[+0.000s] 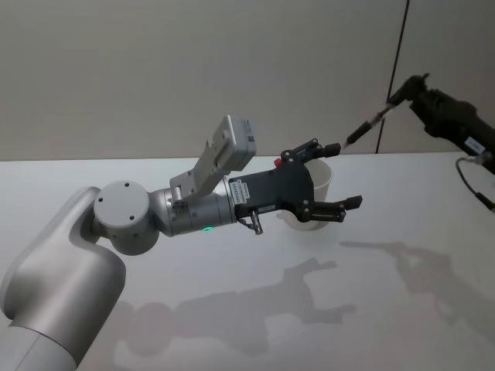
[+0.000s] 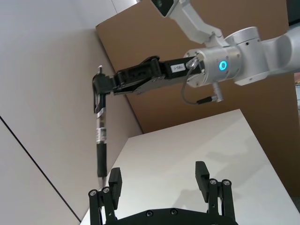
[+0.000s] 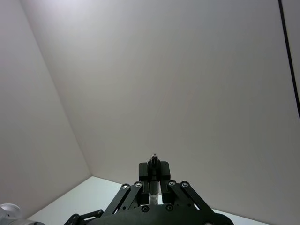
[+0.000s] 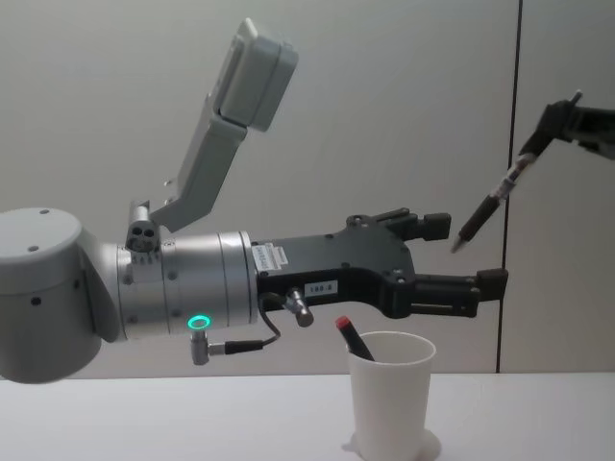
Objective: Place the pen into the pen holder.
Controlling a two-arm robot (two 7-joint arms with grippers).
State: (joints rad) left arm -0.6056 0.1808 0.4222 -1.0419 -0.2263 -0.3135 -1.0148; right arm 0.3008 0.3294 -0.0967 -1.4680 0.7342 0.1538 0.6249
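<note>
The right gripper [image 4: 560,113], clamped on the top of a black pen [image 4: 492,206], holds it tilted in the air above the white cup [image 4: 388,396], over which the left gripper [image 4: 471,255] hovers with fingers apart.

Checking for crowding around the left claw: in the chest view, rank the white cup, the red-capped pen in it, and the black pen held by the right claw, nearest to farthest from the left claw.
1. Red-capped pen: just below the left claw.
2. White cup: beneath, on the table.
3. Black pen: up right, held by the right claw; near the fingertips in this picture, depth unclear.
</note>
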